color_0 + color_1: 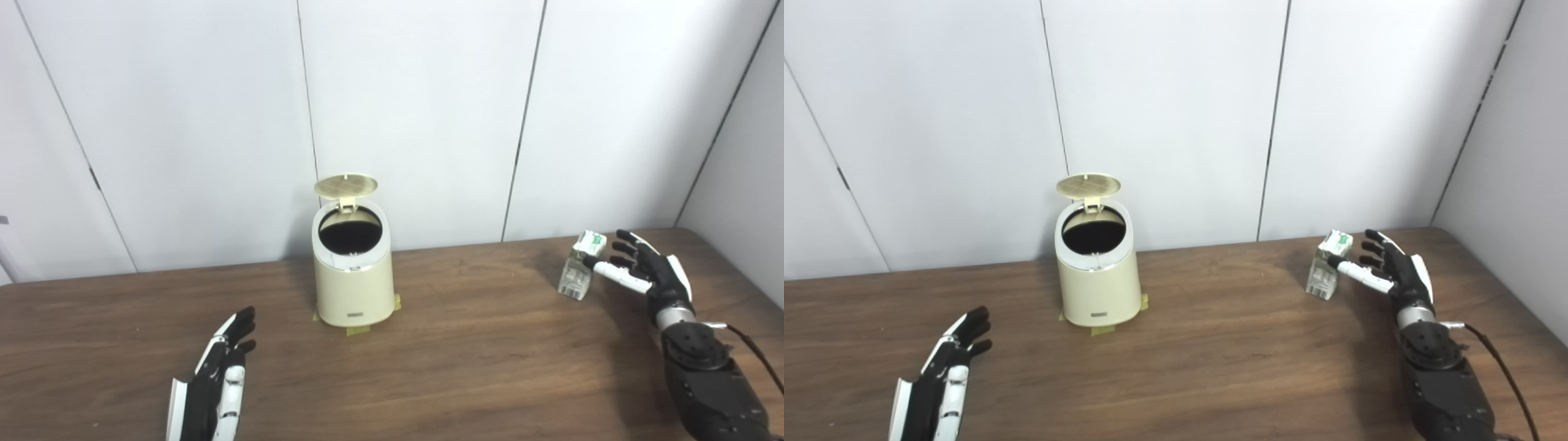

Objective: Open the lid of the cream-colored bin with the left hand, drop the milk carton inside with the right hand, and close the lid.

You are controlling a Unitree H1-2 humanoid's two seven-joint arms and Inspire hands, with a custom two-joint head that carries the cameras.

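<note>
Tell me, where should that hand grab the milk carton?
Probably around the flat side walls at mid-height, coming from its right. The carton stands upright on the table, its folded top looks crumpled, and the open right hand is already beside it on that side, fingers spread toward it. The bin already stands open.

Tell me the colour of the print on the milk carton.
Green print on white, on the milk carton; clearest in the left eye view.

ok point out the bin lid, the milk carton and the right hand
lid [346, 185], left eye view, middle of the raised lid's underside
milk carton [576, 277], left eye view, its front face
right hand [1396, 269], right eye view, middle of the hand beside the carton
</note>
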